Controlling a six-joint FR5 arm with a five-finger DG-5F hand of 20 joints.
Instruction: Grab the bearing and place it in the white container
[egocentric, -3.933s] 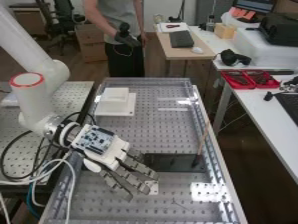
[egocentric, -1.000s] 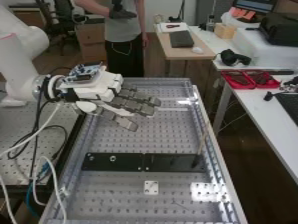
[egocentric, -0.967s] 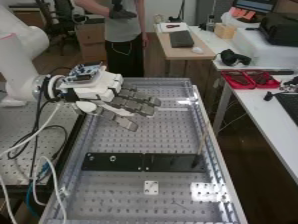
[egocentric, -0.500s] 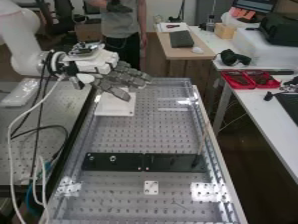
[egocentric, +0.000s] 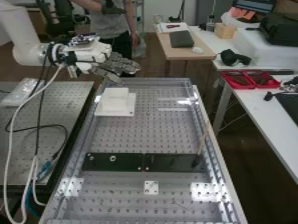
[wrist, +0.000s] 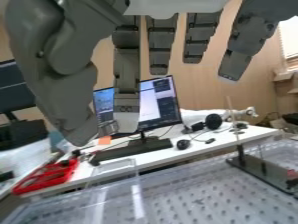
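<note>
The hand (egocentric: 114, 66) is raised beyond the bench's far left corner, behind and above the white container (egocentric: 115, 95), which sits on a white base plate (egocentric: 125, 111). A small light ring (egocentric: 112, 159), possibly the bearing, lies on the left part of a black plate (egocentric: 126, 163) across the bench's middle. In the wrist view the hand (wrist: 126, 65) has its fingers long and loosely extended, apart from the thumb, with no thing seen in them. The container's inside cannot be made out.
A thin upright rod (egocentric: 202, 142) stands at the black plate's right end. Nearer is a small white plate (egocentric: 151, 187). Clear rails edge the perforated bench (egocentric: 143, 132). Cables (egocentric: 41, 107) hang from the arm. Red trays (egocentric: 249, 80) lie on the right-hand table.
From low over the black plate, the hand has risen and moved to the far left, passing over the white container. The ring has come into sight and has since stayed put.
</note>
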